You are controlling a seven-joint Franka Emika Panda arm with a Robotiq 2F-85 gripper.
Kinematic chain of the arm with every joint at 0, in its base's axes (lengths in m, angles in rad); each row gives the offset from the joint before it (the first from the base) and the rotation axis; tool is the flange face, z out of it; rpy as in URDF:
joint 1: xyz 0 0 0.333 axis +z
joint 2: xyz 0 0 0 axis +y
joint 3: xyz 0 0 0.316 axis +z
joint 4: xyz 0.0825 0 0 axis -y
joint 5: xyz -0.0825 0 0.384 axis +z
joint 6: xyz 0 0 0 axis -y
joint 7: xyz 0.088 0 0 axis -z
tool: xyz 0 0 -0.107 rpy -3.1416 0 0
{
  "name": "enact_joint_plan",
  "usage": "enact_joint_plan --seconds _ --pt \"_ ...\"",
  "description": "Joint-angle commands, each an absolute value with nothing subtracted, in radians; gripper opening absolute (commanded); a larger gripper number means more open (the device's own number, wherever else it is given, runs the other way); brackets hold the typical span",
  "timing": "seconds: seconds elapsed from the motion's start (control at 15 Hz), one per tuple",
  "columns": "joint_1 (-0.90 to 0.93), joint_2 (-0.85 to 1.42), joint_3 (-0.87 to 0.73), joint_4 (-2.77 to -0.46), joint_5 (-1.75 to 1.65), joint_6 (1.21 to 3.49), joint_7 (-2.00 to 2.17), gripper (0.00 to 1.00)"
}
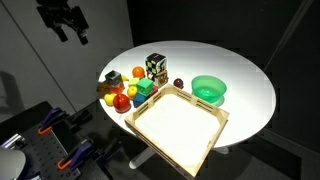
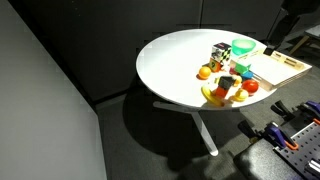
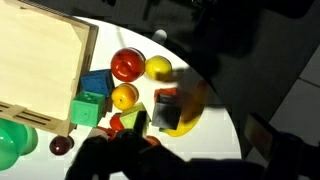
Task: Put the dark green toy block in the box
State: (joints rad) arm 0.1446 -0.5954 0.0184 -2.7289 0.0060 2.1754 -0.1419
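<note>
One dark green toy block on the round white worktop, just beside the box at its far left wall, among toy fruit, patterned black-and-white cube behind, green bowl right, gripper high at far left, its fingers spread apart.

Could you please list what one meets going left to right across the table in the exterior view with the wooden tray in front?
Orange ball → patterned cube → small dark ball → green bowl. The box spans several of these, so it is left out.
</note>
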Motion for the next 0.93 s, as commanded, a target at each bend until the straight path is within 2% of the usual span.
enact_joint_plan --seconds 0.0,0.87 --pt "0.167 -0.608 -0.013 -2.74 0.067 2.188 -0.208 1.0" --pt "0.149 -0.595 0.01 -2.727 0.052 2.173 -0.183 1.0"
